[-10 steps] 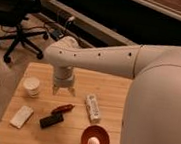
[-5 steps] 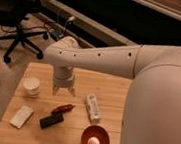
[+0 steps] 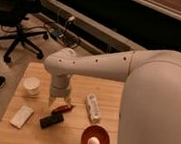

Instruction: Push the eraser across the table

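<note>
- Gripper [image 3: 59, 102]: fingers spread, pointing down over the reddish-brown object [image 3: 63, 108].
- Eraser [image 3: 51, 121]: just in front of the fingers, untouched, on the table [image 3: 71, 142].
- White pad [image 3: 21, 116], cup [image 3: 31, 86]: to their left.
- Red bowl [image 3: 95, 140]: front right, well apart.

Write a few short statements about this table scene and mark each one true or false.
1. The gripper is over the table, just behind the eraser. True.
2. The eraser lies in the bowl. False: it lies on the table, left of the bowl.
3. The pad lies left of the eraser. True.
4. The cup stands right of the bowl. False: it stands left of it, farther back.
</note>
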Controlling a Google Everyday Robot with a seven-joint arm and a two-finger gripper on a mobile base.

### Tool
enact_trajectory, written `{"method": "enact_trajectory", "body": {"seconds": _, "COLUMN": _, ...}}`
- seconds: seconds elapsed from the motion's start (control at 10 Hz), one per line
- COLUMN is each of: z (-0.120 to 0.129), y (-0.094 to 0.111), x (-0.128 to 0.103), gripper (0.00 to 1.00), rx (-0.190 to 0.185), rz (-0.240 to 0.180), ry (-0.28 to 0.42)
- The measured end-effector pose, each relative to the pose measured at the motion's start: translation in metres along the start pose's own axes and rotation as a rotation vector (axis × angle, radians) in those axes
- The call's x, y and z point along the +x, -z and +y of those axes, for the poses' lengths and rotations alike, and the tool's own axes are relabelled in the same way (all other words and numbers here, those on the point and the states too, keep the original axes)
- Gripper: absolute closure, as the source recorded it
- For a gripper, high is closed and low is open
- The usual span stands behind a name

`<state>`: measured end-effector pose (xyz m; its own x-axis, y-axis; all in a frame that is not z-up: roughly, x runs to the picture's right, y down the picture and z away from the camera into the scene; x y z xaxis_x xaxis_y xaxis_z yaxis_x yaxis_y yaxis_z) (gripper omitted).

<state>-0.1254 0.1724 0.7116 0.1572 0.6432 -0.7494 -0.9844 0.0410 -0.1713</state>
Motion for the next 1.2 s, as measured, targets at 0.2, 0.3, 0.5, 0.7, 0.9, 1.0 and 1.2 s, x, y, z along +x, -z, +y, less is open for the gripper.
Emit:
{"method": "enact_trajectory", "body": {"seconds": 0.2, "z": 0.009, "y": -0.02, "x": 0.019, "gripper": 0.42, "rx": -0.03, "rz": 0.068, "ry": 0.027}}
{"method": "enact_trajectory", "body": {"seconds": 0.3, "z": 0.014, "y": -0.03, "x": 0.028, "gripper": 0.52, "rx": -0.032, "rz": 0.108, "ry": 0.042}}
{"method": "enact_trajectory", "body": {"seconds": 0.5, "z": 0.023, "y": -0.052, "x": 0.049, "gripper": 0.72, "rx": -0.004, "rz": 0.208, "ry": 0.083}}
{"method": "enact_trajectory", "body": {"seconds": 0.7, "z": 0.036, "y": -0.072, "x": 0.063, "gripper": 0.91, "rx": 0.027, "rz": 0.283, "ry": 0.121}}
{"method": "enact_trajectory", "body": {"seconds": 0.9, "z": 0.049, "y": -0.089, "x": 0.072, "gripper": 1.0, "rx": 0.05, "rz": 0.336, "ry": 0.151}}
{"method": "enact_trajectory", "body": {"seconds": 1.0, "z": 0.055, "y": -0.098, "x": 0.076, "gripper": 1.0, "rx": 0.064, "rz": 0.355, "ry": 0.156}}
{"method": "enact_trajectory", "body": {"seconds": 1.2, "z": 0.059, "y": -0.114, "x": 0.081, "gripper": 1.0, "rx": 0.092, "rz": 0.374, "ry": 0.153}}
